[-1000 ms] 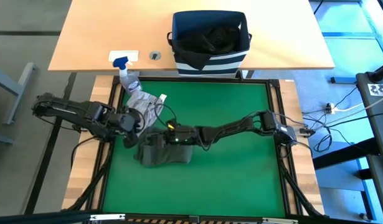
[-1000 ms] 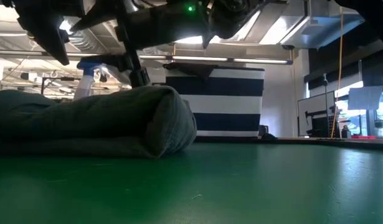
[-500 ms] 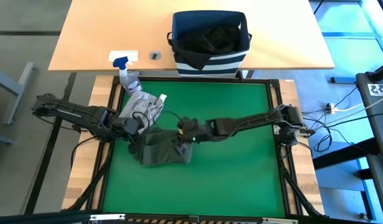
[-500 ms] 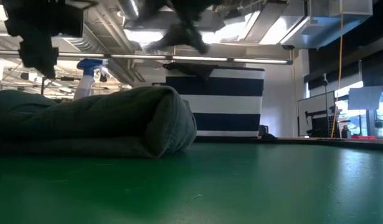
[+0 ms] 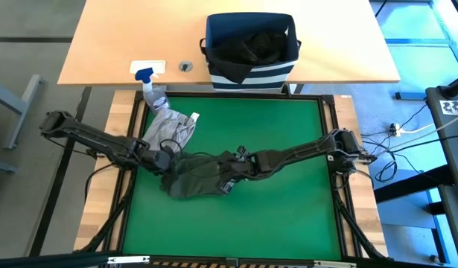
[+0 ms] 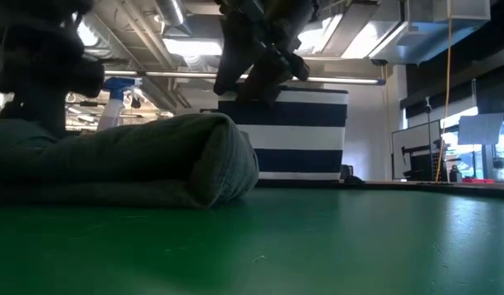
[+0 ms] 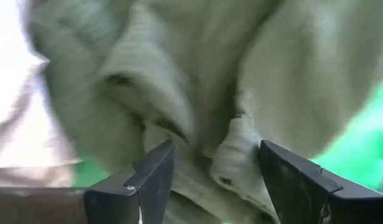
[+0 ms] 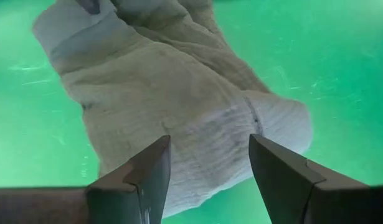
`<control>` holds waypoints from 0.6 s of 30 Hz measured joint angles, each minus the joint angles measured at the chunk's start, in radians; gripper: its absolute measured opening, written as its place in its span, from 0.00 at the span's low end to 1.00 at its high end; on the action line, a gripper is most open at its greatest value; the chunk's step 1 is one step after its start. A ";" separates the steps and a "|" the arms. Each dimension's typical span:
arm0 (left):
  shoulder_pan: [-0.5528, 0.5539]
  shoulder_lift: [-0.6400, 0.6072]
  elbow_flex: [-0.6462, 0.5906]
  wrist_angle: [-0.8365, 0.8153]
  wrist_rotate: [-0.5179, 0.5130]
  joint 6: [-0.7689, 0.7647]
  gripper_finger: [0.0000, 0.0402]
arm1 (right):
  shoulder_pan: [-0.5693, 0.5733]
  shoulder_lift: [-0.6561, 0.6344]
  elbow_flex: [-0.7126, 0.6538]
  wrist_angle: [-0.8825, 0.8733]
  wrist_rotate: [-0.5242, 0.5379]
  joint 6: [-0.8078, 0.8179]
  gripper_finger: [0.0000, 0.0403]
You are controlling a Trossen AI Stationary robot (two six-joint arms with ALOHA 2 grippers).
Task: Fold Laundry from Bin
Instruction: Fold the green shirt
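A dark olive garment (image 5: pixel 199 179) lies folded into a thick bundle on the green mat (image 5: pixel 288 149), its rounded fold (image 6: pixel 227 160) toward the right. My left gripper (image 5: pixel 167 170) is open and low at the bundle's left end, its fingers on either side of a cloth ridge (image 7: pixel 235 146). Over the bundle's right end my right gripper (image 5: pixel 227 173) hovers open, clear of the cloth (image 8: pixel 166 93). A light grey garment (image 5: pixel 169 128) lies crumpled at the mat's far left. The striped bin (image 5: pixel 251 74) stands on the far table with a black garment (image 5: pixel 251 45) inside. My left gripper's open fingers (image 7: pixel 155 177) come down slanting at the olive garment's left end, on either side of a raised ridge of cloth. I cannot tell whether they touch it. The garment lies bundled on the mat.
A clear spray bottle with a blue nozzle (image 5: pixel 150 83) stands near the mat's far left corner, beside the grey garment. The mat's right half and near strip (image 5: pixel 288 208) are bare green. A black frame (image 5: pixel 329 149) borders the mat.
My left gripper has come down toward the olive garment's left end and rolled. My right gripper has moved along the bundle toward the table's right and turned, and now hangs over its right end. The bundle has kept its place and shape.
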 joint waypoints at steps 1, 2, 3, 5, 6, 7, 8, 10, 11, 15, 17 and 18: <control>0.000 0.007 -0.009 -0.003 -0.008 -0.001 0.56 | 0.000 0.000 0.000 0.000 0.009 -0.004 0.53; 0.000 0.011 -0.016 -0.003 -0.016 -0.001 0.56 | 0.000 0.000 0.000 0.001 0.011 -0.004 0.53; 0.000 0.013 -0.021 0.000 -0.027 -0.001 0.56 | 0.000 0.000 0.000 0.001 0.011 -0.004 0.53; 0.000 0.021 -0.024 0.008 -0.061 0.009 0.56 | 0.000 0.000 0.000 0.001 0.011 -0.004 0.53; 0.000 0.024 -0.028 0.007 -0.086 0.019 0.56 | 0.000 0.000 0.000 0.001 0.011 -0.004 0.53; 0.000 0.025 -0.030 0.002 -0.108 0.033 0.56 | 0.000 0.000 0.000 0.004 0.012 -0.004 0.53; 0.000 0.024 -0.030 0.001 -0.124 0.048 0.56 | 0.000 0.000 0.000 0.007 0.012 -0.004 0.53; 0.002 0.024 -0.030 0.007 -0.143 0.078 0.54 | 0.000 0.000 0.000 0.006 0.012 -0.004 0.53; 0.002 0.024 -0.030 0.004 -0.148 0.088 0.52 | 0.000 0.000 0.000 0.007 0.012 -0.004 0.53; 0.002 0.024 -0.030 0.005 -0.147 0.132 0.42 | 0.000 0.000 0.000 0.007 0.012 0.000 0.53; 0.002 0.024 -0.030 0.010 -0.143 0.141 0.36 | 0.000 0.000 0.000 0.007 0.012 0.006 0.53; 0.002 0.024 -0.030 0.012 -0.142 0.141 0.34 | 0.000 0.000 0.000 0.008 0.013 0.011 0.53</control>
